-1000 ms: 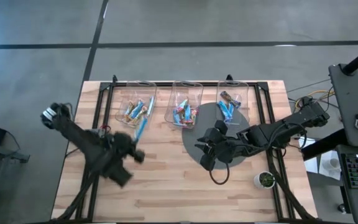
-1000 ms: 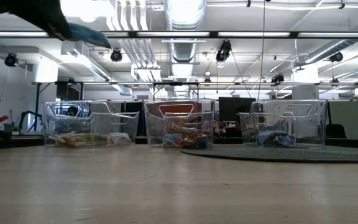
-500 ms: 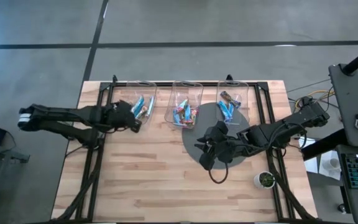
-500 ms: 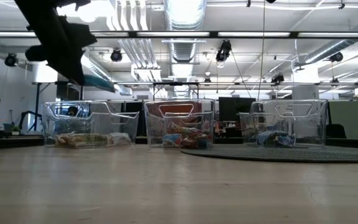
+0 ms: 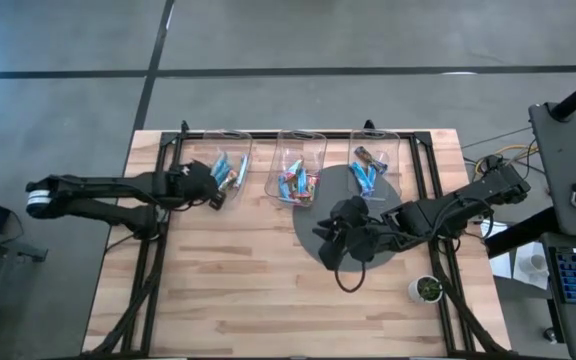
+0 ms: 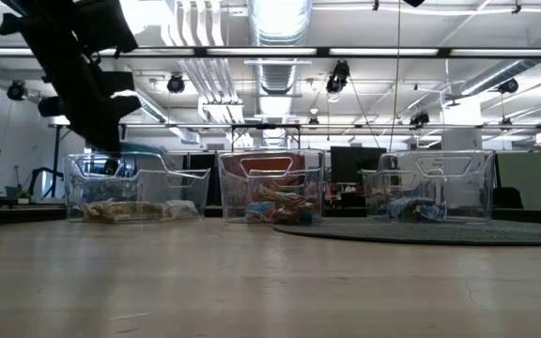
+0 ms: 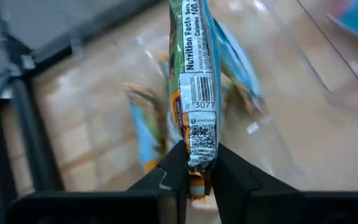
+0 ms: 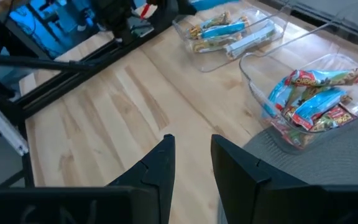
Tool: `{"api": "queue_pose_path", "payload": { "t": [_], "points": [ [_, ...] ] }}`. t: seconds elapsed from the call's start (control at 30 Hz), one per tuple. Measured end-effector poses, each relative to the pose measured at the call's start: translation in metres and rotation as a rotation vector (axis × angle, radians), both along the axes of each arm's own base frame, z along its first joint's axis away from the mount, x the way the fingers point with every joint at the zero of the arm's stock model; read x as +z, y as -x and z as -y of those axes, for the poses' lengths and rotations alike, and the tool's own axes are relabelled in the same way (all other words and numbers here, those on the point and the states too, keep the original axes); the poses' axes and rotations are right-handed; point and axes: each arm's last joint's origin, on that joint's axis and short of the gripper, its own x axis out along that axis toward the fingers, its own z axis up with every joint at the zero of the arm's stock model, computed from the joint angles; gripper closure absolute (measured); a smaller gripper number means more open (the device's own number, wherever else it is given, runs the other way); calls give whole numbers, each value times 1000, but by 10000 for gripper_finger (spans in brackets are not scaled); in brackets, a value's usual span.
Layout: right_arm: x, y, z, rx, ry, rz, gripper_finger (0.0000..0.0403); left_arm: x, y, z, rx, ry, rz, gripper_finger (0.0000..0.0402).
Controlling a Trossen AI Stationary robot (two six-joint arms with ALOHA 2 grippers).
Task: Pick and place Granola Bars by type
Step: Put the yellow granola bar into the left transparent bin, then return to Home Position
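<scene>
My left gripper [image 5: 214, 192] hovers at the near left corner of the left clear bin [image 5: 208, 140], shut on a blue-and-green granola bar [image 7: 194, 74]. In the low view this bar [image 6: 137, 147] is just above the bin's rim. Loose bars [image 5: 230, 172] lie in the left bin, red-and-blue ones in the middle bin [image 5: 301, 142], and blue ones in the right bin [image 5: 376, 140]. My right gripper [image 8: 191, 165] hangs over the grey mat [image 5: 313, 215], open, with nothing between its fingers. My left gripper pinches the bar's end by the barcode [image 7: 199, 152] between its two fingers. It comes from the table's left, slanting down. The bar sticks straight out past the fingertips, along the fingers, lifted clear above the left bin.
The three bins stand in a row along the far edge. A round grey mat lies under the right bin and my right gripper [image 5: 343, 235]. A small white pot [image 5: 426, 289] stands at the near right. Black frame rails [image 5: 156, 215] run along both table sides.
My left gripper has swung from the table's near left toward the far edge, carrying the bar. It has rolled its wrist and come down until the bar is just above the left bin's rim. The bar stays in the hold.
</scene>
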Motion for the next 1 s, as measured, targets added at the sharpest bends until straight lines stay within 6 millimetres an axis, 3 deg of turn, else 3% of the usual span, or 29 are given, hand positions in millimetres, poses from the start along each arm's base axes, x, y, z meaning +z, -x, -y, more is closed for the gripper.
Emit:
{"api": "queue_pose_path", "payload": {
  "t": [0.3, 0.47, 0.6, 0.83, 1.0],
  "points": [
    [0, 0, 0, -43, -41, 23, 307, 8, -2, -1, -1, -15, 52, 288],
    [0, 0, 0, -65, -68, 35, 307, 17, -1, 1, 24, 16, 75, 276],
    [1, -2, 0, -73, -89, 60, 307, 39, -5, 11, -44, 46, 173, 276],
    [12, -10, -4, -64, -150, 198, 307, 104, -9, 44, -342, -24, 435, 275],
    [25, -15, -10, 43, -66, 288, 307, 131, -5, 63, -507, -48, 568, 275]
  ]
}}
